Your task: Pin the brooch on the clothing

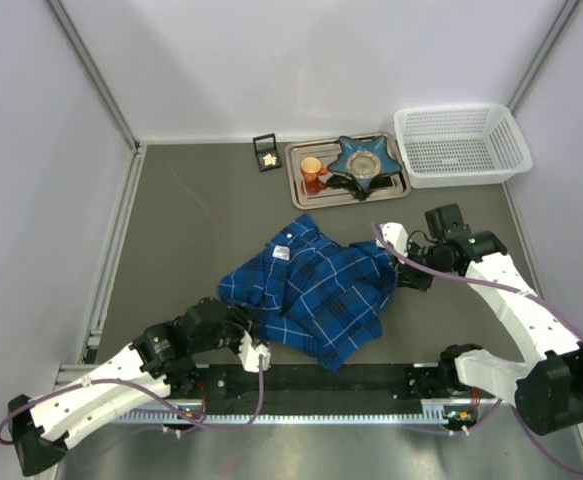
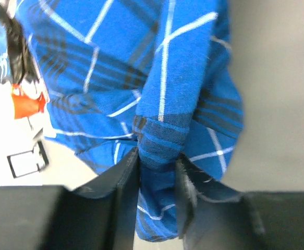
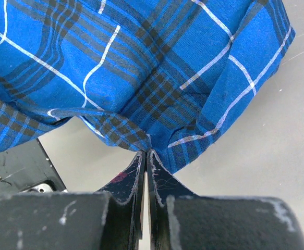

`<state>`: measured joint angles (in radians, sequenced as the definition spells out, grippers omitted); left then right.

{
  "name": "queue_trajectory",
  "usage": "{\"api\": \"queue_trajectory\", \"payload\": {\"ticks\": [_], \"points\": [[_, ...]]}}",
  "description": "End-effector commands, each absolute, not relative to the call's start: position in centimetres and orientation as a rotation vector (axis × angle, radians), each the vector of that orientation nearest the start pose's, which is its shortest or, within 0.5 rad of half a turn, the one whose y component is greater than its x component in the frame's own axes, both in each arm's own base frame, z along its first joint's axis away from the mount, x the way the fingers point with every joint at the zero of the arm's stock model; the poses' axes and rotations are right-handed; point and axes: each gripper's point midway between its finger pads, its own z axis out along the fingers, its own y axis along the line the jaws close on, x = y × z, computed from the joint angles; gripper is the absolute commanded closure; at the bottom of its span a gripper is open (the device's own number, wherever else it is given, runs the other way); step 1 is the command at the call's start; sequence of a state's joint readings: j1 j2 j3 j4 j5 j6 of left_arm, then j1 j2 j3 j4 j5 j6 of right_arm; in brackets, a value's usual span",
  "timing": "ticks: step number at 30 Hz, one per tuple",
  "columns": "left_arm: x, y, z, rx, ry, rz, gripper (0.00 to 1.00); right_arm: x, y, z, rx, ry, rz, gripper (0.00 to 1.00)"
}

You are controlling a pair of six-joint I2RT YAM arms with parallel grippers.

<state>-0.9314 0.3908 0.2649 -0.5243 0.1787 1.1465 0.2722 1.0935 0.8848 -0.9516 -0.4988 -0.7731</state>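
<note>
Leftmost, a white wall is met by the dark grey bench. Near the front, the left claw is closing on a fold of the plaid shirt, which is heaped mid-bench. Behind it, pale specks in a small black box are possibly the brooch. Further right, the right claw is pressed together on the shirt's hem; a white basket is set in the far corner.
</note>
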Motion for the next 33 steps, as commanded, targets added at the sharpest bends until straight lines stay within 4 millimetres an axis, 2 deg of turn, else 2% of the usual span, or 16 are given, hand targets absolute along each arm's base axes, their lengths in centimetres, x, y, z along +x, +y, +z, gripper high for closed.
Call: {"api": "queue_trajectory", "payload": {"ticks": [1, 2, 3, 5, 7, 8, 10, 11, 13, 17, 18, 19, 22, 25, 27, 33], "points": [[17.5, -17.9, 12.1, 1.679, 1.117, 0.059, 0.71, 21.6, 12.6, 14.4, -1.386, 2.08, 0.485, 1.0], [18.6, -17.3, 12.7, 1.614, 1.179, 0.104, 0.8, 21.8, 12.7, 14.5, -1.378, 2.079, 0.489, 1.0], [19.3, -17.1, 13.1, 1.581, 1.251, 0.118, 1.0, 22.0, 12.8, 14.7, -1.373, 2.072, 0.488, 1.0], [21.6, -15.2, 14.4, 1.453, 1.388, 0.223, 1.0, 22.5, 13.3, 15.5, -1.366, 2.031, 0.497, 1.0], [22.6, -15.1, 16.3, 1.367, 1.491, 0.14, 1.0, 22.8, 14.0, 16.5, -1.357, 1.986, 0.516, 1.0], [24.3, -12.9, 16.9, 1.261, 1.576, 0.184, 1.0, 22.8, 14.6, 17.0, -1.356, 1.959, 0.544, 1.0], [26.4, -10.7, 17.8, 1.116, 1.68, 0.231, 1.0, 22.3, 15.5, 17.5, -1.39, 1.918, 0.568, 1.0], [27.5, -8.2, 17.7, 1.028, 1.754, 0.266, 1.0, 22.0, 15.9, 17.6, -1.416, 1.897, 0.575, 1.0], [28.5, -7.0, 18.6, 0.935, 1.815, 0.216, 1.0, 20.8, 16.6, 17.3, -1.474, 1.854, 0.592, 1.0], [28.8, -6.3, 18.6, 0.909, 1.846, 0.166, 1.0, 16.2, 19.2, 16.3, -1.729, 1.679, 0.636, 1.0], [28.7, -6.4, 18.2, 0.922, 1.854, 0.165, 1.0, 14.9, 19.1, 15.9, -1.777, 1.664, 0.651, 0.91], [28.7, -6.4, 18.2, 0.927, 1.855, 0.165, 1.0, 14.6, 18.9, 16.1, -1.799, 1.624, 0.615, 0.6], [28.6, -6.5, 17.8, 0.945, 1.858, 0.157, 1.0, 15.2, 17.9, 16.0, -1.821, 1.616, 0.502, 0.26], [28.5, -6.7, 17.2, 0.97, 1.864, 0.145, 1.0, 16.1, 16.8, 15.8, -1.881, 1.569, 0.398, 0.11], [28.5, -6.8, 16.8, 0.973, 1.877, 0.131, 1.0, 16.1, 16.6, 15.8, -1.914, 1.526, 0.376, 0.09], [28.6, -7.3, 16.1, 0.986, 1.905, 0.09, 1.0, 15.2, 17.3, 14.6, -2.148, 1.195, 0.353, 0.11]]}}
